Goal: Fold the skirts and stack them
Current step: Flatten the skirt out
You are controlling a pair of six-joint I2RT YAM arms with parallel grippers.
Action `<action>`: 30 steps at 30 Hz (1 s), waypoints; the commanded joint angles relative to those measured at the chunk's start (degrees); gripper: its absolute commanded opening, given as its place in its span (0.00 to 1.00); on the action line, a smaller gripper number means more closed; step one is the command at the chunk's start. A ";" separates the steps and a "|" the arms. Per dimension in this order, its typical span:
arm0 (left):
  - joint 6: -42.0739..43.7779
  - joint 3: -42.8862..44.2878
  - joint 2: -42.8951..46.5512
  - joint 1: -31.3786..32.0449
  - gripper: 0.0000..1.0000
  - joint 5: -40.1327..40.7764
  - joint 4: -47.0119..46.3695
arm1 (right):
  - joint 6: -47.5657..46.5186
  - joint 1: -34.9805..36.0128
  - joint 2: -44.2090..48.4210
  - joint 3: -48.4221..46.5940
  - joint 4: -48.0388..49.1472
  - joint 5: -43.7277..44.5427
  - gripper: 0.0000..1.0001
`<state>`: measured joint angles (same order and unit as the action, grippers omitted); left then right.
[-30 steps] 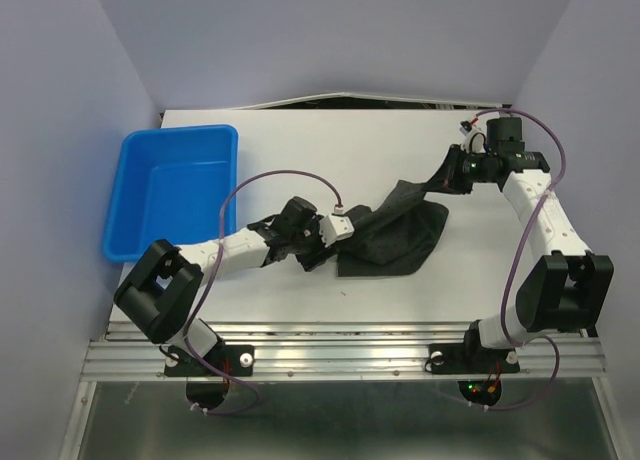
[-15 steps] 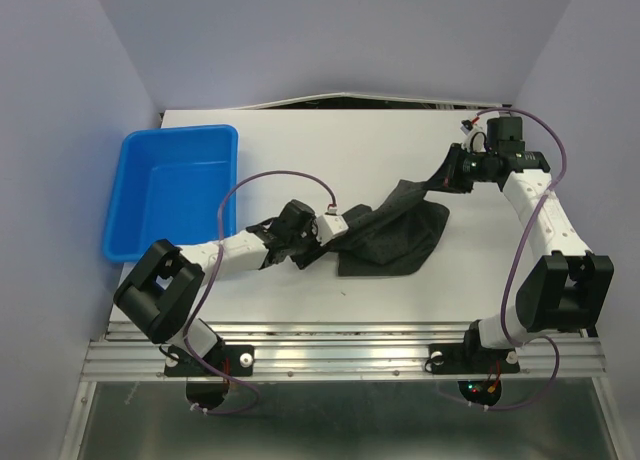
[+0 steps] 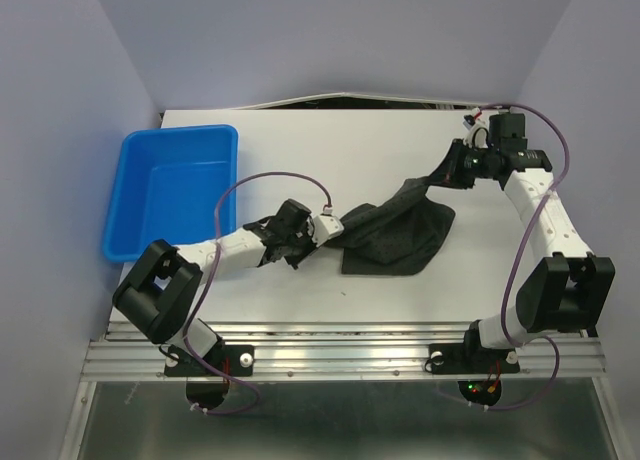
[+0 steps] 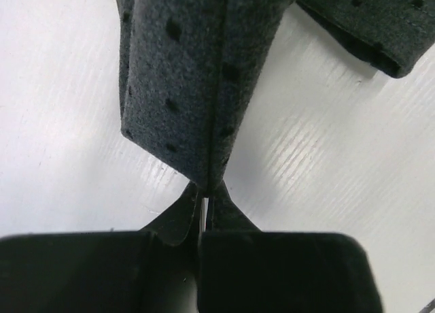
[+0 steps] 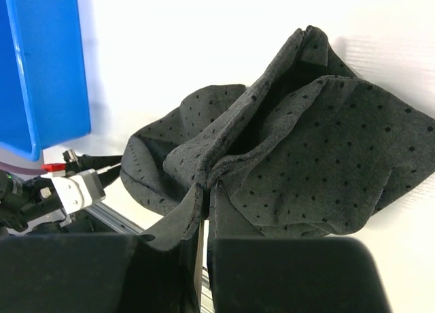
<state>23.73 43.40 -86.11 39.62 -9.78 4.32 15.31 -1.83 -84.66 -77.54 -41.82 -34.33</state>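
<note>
Presently, item one: dark charcoal cloth skirt with fine black dots (image 3: pixel 395 238), bunched on the white worktop (image 3: pixel 300 150), well apart from the blue plastic tub (image 3: pixel 180 132), on the right arm's side of it (only one skirt shows).

Step in hand, by judgement: stretching the skirt out between two held points before the fold.

Left fingers (image 4: pixel 173 221): pressed together, pinching a doubled edge at the end nearer the tub.

Right fingers (image 5: pixel 228 224): likewise closed on gathered cloth, at the end farthest from the tub.

Next move likely calls for even tension, then laying the cloth flat without creases.
</note>
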 commanded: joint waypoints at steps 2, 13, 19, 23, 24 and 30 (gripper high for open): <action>1.06 5.90 4.10 -0.77 0.00 0.28 2.27 | -2.47 -0.46 3.01 -7.08 3.15 0.48 0.01; 8.96 33.31 6.21 -10.26 0.00 11.86 10.18 | -4.51 -10.38 1.79 -22.91 2.98 5.49 0.01; 13.19 44.39 7.18 -10.26 0.00 19.17 10.54 | -3.35 -14.43 1.52 -31.52 2.98 7.34 0.01; 13.45 47.39 9.63 -10.26 0.00 22.86 10.01 | -4.15 -14.43 4.06 -32.85 3.24 10.68 0.01; 13.71 47.48 10.42 -10.26 0.00 23.40 9.84 | -4.24 -14.43 4.85 -32.68 3.33 11.64 0.01; 12.75 43.89 21.04 -10.09 0.00 20.25 10.62 | -4.59 -14.43 15.21 -25.39 4.56 17.19 0.01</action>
<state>35.53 88.07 -75.64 31.90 1.98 13.74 13.41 -13.47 -77.30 -105.71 -42.65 -30.04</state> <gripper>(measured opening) 0.044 0.039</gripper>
